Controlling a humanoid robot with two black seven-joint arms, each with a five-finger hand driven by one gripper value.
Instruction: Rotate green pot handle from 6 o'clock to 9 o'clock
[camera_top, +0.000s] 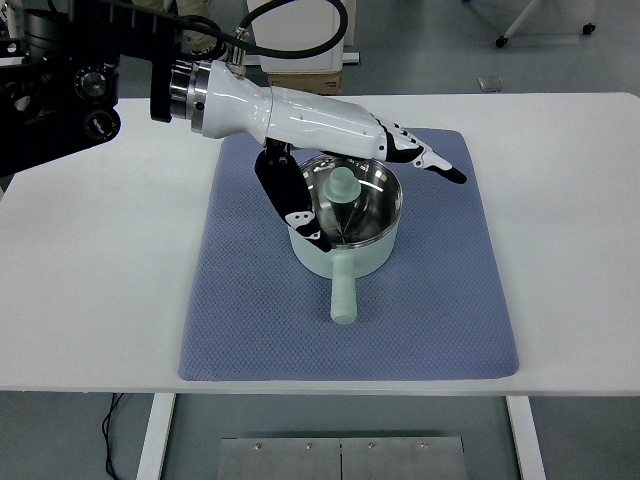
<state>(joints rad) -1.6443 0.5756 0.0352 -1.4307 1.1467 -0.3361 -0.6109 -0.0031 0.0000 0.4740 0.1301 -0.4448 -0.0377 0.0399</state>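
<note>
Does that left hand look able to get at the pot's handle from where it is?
Probably yes. The handle sticks out toward the viewer with only bare mat around it; the left hand hovers over the pot.

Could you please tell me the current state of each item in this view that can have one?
green pot: upright on the mat, lid on.
pot handle: pointing toward the camera, at 6 o'clock, not yet turned.
glass lid: seated on the pot, knob up.
left hand: over the pot, fingers extended past the rim, thumb down beside the pot's left wall, holding nothing.
blue mat: lying flat on the white table.

pot (345, 240) far rim hidden by left hand (330, 135)
</note>
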